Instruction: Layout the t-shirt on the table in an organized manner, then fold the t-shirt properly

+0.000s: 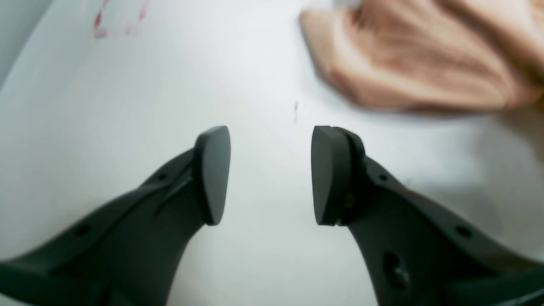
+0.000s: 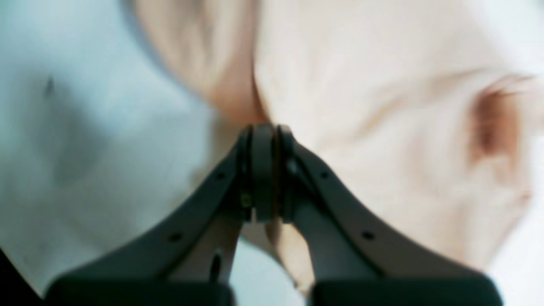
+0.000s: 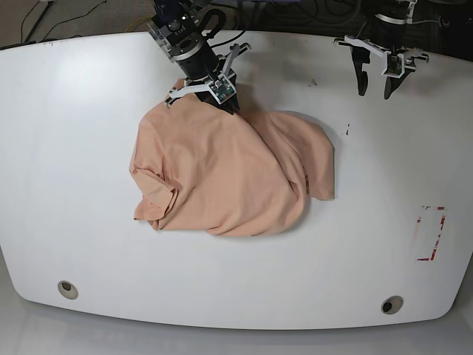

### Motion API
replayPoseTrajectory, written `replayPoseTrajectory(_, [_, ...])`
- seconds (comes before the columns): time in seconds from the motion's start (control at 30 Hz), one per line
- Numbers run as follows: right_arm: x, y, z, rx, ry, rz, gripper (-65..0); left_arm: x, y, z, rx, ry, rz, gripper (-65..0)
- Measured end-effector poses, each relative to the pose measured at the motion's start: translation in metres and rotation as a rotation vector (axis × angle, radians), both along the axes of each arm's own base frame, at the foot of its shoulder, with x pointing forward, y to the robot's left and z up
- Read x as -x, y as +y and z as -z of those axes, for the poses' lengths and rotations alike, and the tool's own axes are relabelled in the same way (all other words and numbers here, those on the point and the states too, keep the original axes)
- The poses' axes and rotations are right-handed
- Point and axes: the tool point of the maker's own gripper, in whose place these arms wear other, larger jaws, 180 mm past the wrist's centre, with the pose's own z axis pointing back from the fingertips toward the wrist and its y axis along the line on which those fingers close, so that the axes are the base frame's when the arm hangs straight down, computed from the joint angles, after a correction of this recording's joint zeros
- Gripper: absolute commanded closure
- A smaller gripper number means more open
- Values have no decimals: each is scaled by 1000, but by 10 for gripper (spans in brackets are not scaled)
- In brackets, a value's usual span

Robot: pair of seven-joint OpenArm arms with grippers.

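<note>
One gripper, your right gripper (image 3: 225,100), is clamped on the far edge of the rumpled t-shirt (image 3: 222,174) at the table (image 3: 74,89) centre, while your left gripper (image 3: 375,80), jaws apart, hangs well right of it.

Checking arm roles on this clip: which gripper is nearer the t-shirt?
Right. The right gripper is shut on the t-shirt at its far edge. The left gripper is open over bare table, apart from the cloth, off to its side.
</note>
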Motion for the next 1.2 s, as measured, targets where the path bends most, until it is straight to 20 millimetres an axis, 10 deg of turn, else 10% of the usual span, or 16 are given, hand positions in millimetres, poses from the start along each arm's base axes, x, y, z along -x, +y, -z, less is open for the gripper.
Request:
replayPoseTrajectory(0.3, [-16,-9,-23,-39,-104,22,0,-27,1,-8,2,-46,-8,-292])
replayPoseTrajectory(1.2, [-149,-40,-146,-14,-512,130,0,-93,-1,-20,34,-61,-55,-293])
